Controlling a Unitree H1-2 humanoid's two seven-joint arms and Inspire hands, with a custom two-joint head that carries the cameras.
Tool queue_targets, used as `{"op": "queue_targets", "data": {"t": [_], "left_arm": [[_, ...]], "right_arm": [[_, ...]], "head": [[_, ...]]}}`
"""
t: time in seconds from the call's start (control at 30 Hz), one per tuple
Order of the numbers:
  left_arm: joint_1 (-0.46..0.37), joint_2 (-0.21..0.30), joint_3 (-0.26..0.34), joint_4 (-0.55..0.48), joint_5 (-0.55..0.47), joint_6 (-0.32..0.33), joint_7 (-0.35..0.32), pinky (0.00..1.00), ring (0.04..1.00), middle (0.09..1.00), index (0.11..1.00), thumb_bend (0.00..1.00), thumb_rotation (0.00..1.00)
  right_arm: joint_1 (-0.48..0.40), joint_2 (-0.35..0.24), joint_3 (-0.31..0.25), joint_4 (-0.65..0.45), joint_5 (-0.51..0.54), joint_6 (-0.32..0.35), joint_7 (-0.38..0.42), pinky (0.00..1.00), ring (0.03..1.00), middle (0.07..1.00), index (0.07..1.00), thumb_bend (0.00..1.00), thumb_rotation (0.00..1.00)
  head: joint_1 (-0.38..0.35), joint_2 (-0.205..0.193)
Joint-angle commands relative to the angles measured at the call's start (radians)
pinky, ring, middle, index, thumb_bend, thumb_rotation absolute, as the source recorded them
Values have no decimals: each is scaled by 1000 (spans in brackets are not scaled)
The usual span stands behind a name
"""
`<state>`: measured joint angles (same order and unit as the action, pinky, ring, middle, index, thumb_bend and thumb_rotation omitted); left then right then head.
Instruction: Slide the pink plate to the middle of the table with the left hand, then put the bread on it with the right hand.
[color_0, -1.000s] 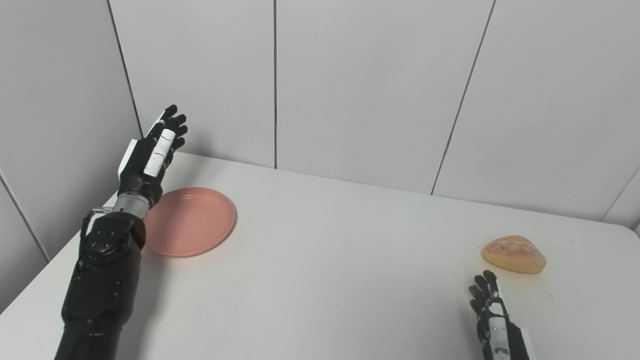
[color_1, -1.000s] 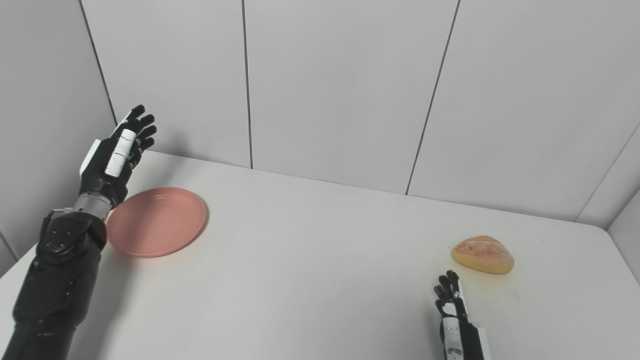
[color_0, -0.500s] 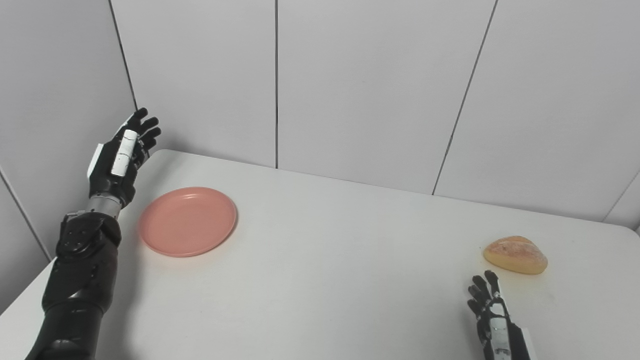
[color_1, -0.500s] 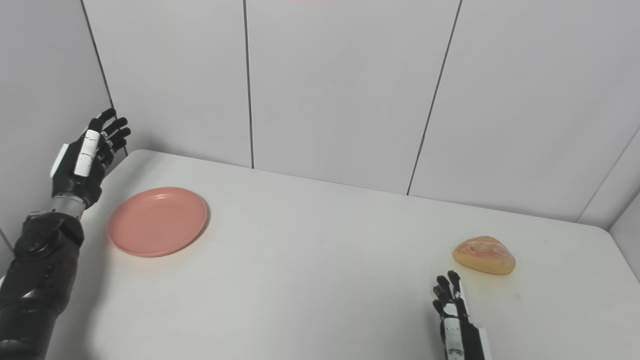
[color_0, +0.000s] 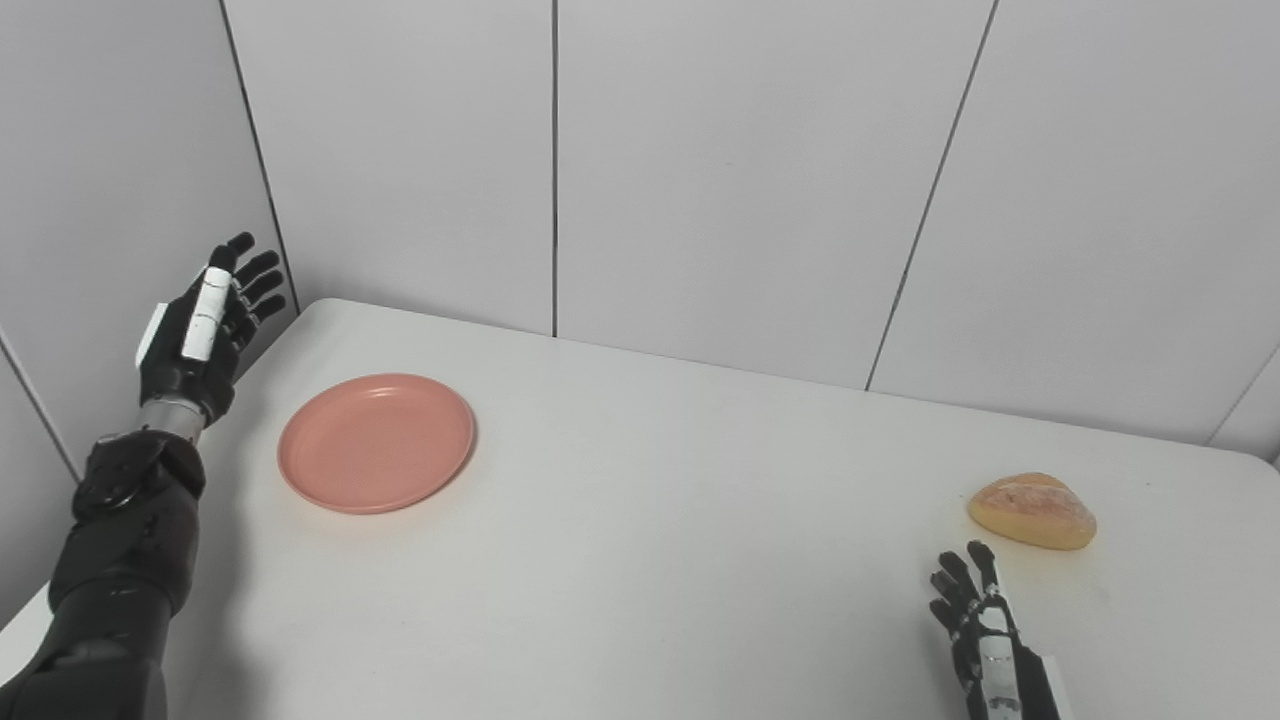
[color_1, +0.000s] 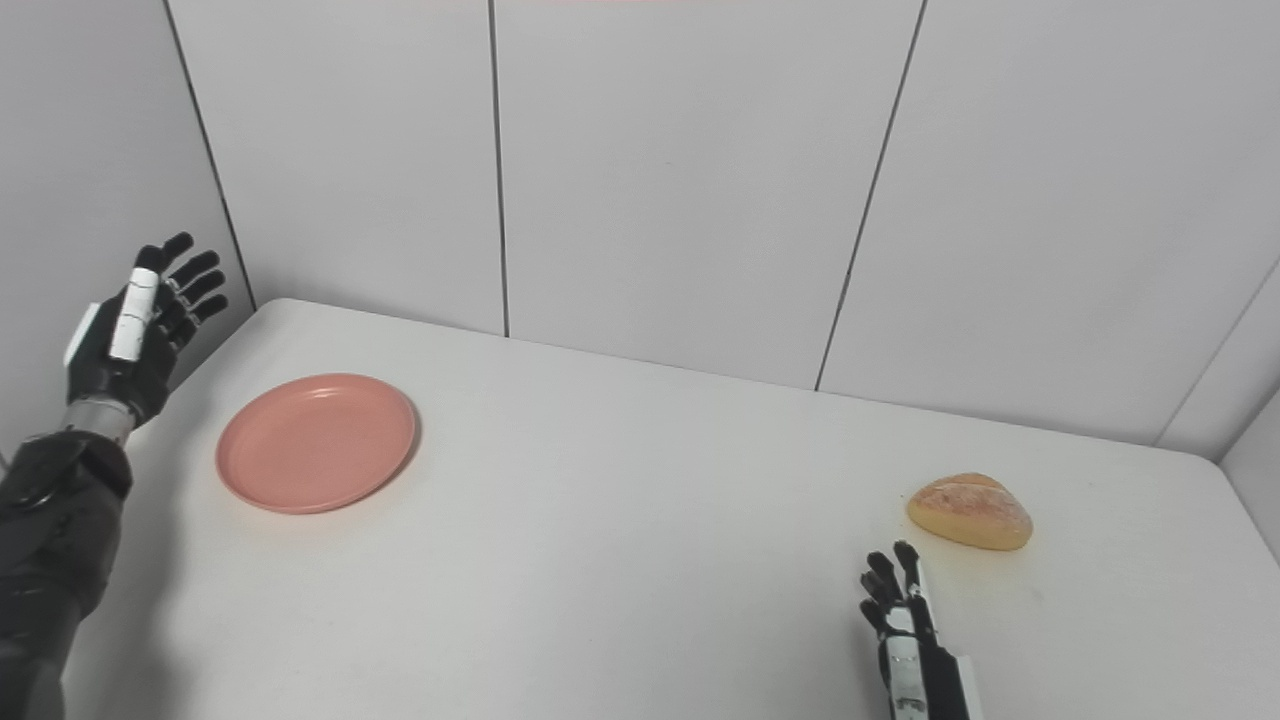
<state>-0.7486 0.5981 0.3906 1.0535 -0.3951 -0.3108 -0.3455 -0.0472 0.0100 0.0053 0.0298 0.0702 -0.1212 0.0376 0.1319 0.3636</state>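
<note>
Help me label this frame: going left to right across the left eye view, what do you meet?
left hand → pink plate → right hand → bread. All lie apart; both hands are open and hold nothing.

Bright, even, diffuse light; both views sharp.
Soft shadows fall beside the pink plate (color_0: 376, 442) and bread (color_0: 1031, 510), the light probably overhead; no glare, slight grain.
</note>
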Motion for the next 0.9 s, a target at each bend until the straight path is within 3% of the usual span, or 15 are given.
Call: {"op": "queue_targets", "data": {"t": [0.0,0.23,0.53,0.73,0.87], "left_arm": [[-74,31,8,20,-19,-53,-29,859,885,848,869,917,694],[-86,25,-16,99,22,-83,9,846,865,832,855,870,699],[-96,20,-39,152,31,-106,3,821,856,857,864,836,683],[-100,1,-42,169,28,-107,0,845,860,844,848,891,669],[-95,-7,-42,168,26,-97,2,799,854,832,843,881,681]], "right_arm": [[62,-6,-4,83,6,-28,10,949,935,932,983,821,1000],[66,-8,-4,76,4,-25,12,939,926,928,981,814,1000],[70,-9,-5,65,4,-18,13,929,921,925,982,828,1000],[76,-8,-6,57,10,-18,15,915,913,921,981,840,1000],[78,-10,-5,53,12,-14,16,921,913,914,982,841,1000]], "head": [[0,1],[0,4],[-4,12],[-8,22],[-14,31]]}}
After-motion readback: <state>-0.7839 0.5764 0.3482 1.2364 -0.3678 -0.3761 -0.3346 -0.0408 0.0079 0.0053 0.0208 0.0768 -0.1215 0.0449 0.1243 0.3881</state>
